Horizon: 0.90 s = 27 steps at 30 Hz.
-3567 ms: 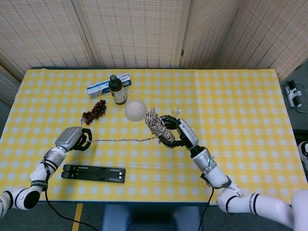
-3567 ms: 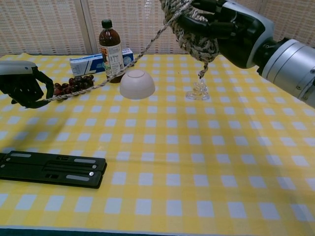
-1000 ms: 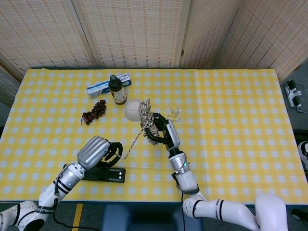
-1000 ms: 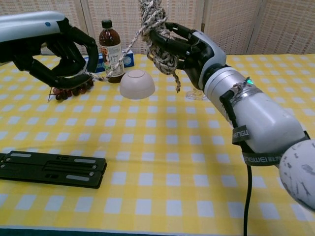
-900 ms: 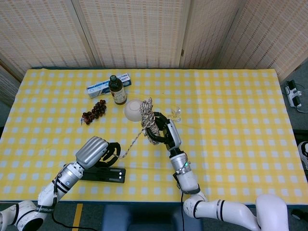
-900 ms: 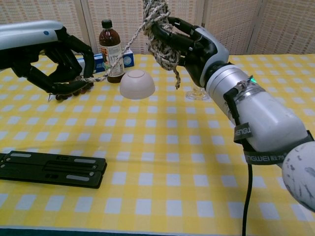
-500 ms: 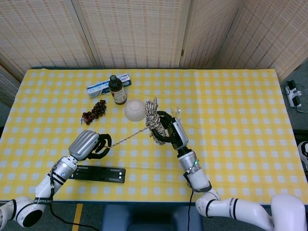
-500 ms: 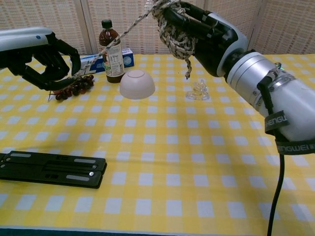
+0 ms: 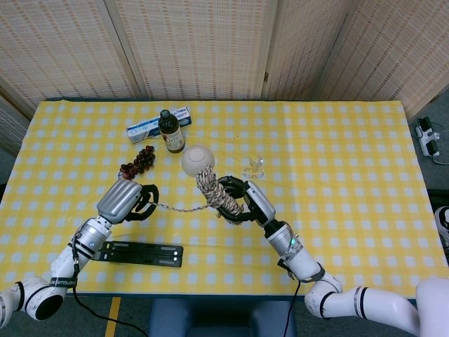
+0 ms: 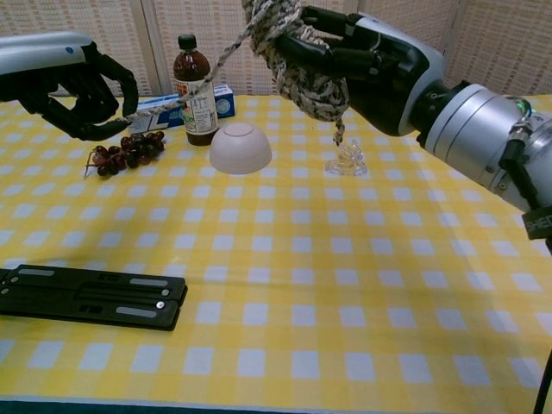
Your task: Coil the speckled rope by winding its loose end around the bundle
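Observation:
The speckled rope bundle [image 9: 216, 196] [image 10: 297, 60] is held up above the table in my right hand [image 9: 242, 200] [image 10: 371, 60], whose fingers wrap around it. A short tail dangles below the bundle. The loose end [image 9: 179, 208] [image 10: 194, 82] runs taut to the left, where my left hand [image 9: 126, 200] [image 10: 73, 82] pinches it in curled fingers above the grapes. The bundle's top is cut off by the upper edge of the chest view.
A white bowl [image 9: 197, 159] [image 10: 241, 148], a brown bottle [image 9: 170, 131] [image 10: 193, 90], a blue-white box [image 9: 151, 126], dark grapes [image 9: 138, 163] [image 10: 127, 153] and a small clear glass piece [image 9: 252, 168] [image 10: 348, 159] sit mid-table. A black flat bar [image 9: 133, 252] [image 10: 86, 297] lies near the front left edge.
My right hand has shifted the bundle slightly sideways. My left hand has moved up, still holding the loose end taut.

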Each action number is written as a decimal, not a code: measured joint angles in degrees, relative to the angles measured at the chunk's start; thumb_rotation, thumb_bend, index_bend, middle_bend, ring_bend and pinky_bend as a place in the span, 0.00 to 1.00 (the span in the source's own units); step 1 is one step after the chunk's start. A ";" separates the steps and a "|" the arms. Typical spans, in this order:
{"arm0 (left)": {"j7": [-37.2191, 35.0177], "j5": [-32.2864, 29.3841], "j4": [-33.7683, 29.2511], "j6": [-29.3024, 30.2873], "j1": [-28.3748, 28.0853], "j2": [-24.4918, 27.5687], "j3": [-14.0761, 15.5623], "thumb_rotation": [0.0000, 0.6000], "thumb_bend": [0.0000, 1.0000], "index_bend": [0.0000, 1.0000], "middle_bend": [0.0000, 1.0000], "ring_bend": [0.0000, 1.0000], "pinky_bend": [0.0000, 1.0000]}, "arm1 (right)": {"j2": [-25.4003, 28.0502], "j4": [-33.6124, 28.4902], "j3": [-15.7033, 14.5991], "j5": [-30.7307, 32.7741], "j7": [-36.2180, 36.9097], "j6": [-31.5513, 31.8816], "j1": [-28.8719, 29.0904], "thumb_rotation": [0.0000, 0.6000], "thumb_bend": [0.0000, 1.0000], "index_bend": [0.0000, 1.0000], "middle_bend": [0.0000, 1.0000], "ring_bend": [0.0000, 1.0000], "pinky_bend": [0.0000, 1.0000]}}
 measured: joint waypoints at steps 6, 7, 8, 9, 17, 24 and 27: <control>6.11 0.02 -0.53 -1.87 -2.71 0.82 -1.36 1.00 0.51 0.63 0.90 0.81 0.77 | 3.29 -3.55 -1.78 -0.90 -6.99 -2.64 1.42 1.00 0.51 1.00 0.80 0.86 0.75; 7.09 0.05 -0.59 -2.06 -3.09 0.90 -1.54 1.00 0.51 0.63 0.90 0.81 0.77 | 3.69 -4.02 -2.02 -0.93 -8.10 -3.09 1.67 1.00 0.51 1.00 0.80 0.86 0.75; 8.14 0.08 -0.65 -2.22 -3.47 0.96 -1.72 1.00 0.51 0.63 0.90 0.81 0.77 | 4.20 -4.63 -2.32 -0.90 -9.53 -3.73 2.03 1.00 0.51 1.00 0.80 0.86 0.75; 9.62 0.12 -0.72 -2.40 -3.98 1.02 -1.96 1.00 0.51 0.63 0.90 0.81 0.77 | 4.56 -5.09 -2.55 -0.85 -10.57 -4.29 2.33 1.00 0.51 1.00 0.80 0.86 0.75; 18.97 0.14 -1.36 -2.83 -7.11 0.71 -3.47 1.00 0.51 0.63 0.90 0.81 0.77 | 6.40 -8.15 -3.30 1.19 -16.93 -8.28 5.11 1.00 0.51 1.00 0.81 0.87 0.75; 26.85 0.02 -2.03 -1.24 -8.57 -0.50 -4.10 1.00 0.51 0.62 0.90 0.81 0.77 | 6.80 -9.45 -3.25 4.23 -20.22 -10.82 6.78 1.00 0.51 1.00 0.81 0.87 0.75; 28.98 0.32 -2.40 -0.36 -9.15 -0.91 -4.39 1.00 0.51 0.62 0.90 0.81 0.77 | 6.74 -9.64 -3.11 5.68 -21.77 -11.90 7.47 1.00 0.51 1.00 0.81 0.87 0.75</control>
